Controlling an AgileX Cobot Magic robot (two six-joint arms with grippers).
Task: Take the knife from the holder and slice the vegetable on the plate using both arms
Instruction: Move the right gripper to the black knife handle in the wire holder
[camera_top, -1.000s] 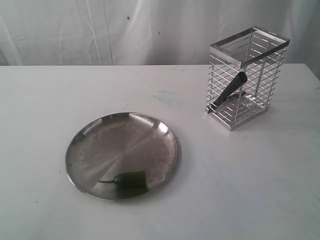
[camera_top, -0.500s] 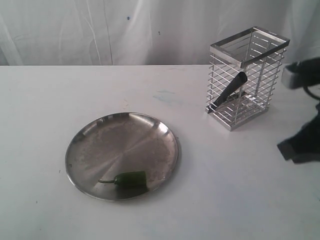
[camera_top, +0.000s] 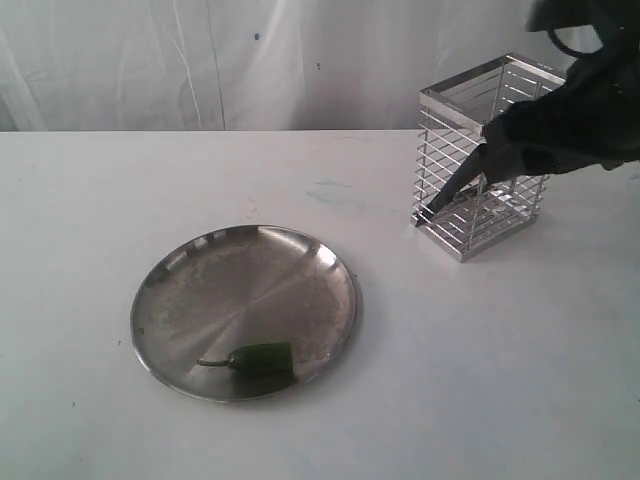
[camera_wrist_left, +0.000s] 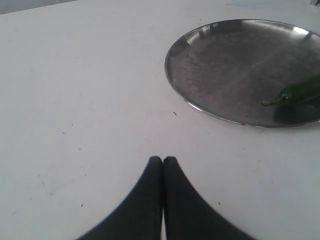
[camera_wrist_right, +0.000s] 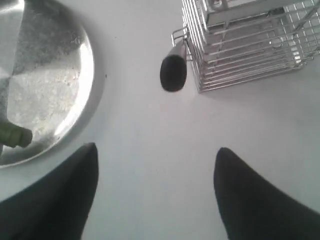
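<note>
The steel plate (camera_top: 250, 280) lies left of centre with the green chilli, the vegetable (camera_top: 262, 358), near its front rim. At the back right stands the wire holder (camera_top: 500, 100), and the black knife (camera_top: 450, 195) leans inside it. My right arm (camera_top: 580, 115) hangs blurred in front of the holder's upper part. In the right wrist view my right gripper (camera_wrist_right: 156, 150) is open and empty above the table, short of the knife's handle end (camera_wrist_right: 173, 72) and the holder (camera_wrist_right: 250, 45). My left gripper (camera_wrist_left: 163, 160) is shut and empty, well short of the plate (camera_wrist_left: 225, 65) and chilli (camera_wrist_left: 300, 91).
A white table (camera_top: 450, 380) carries everything, and a white curtain hangs behind it. The right wrist view also shows the plate's rim (camera_wrist_right: 90, 75) and the cut end of the chilli (camera_wrist_right: 15, 136) to one side of the open fingers.
My right arm came in from the right edge and rose to the holder's upper part. At first no arm was in view. Plate, chilli, holder and knife have not moved.
</note>
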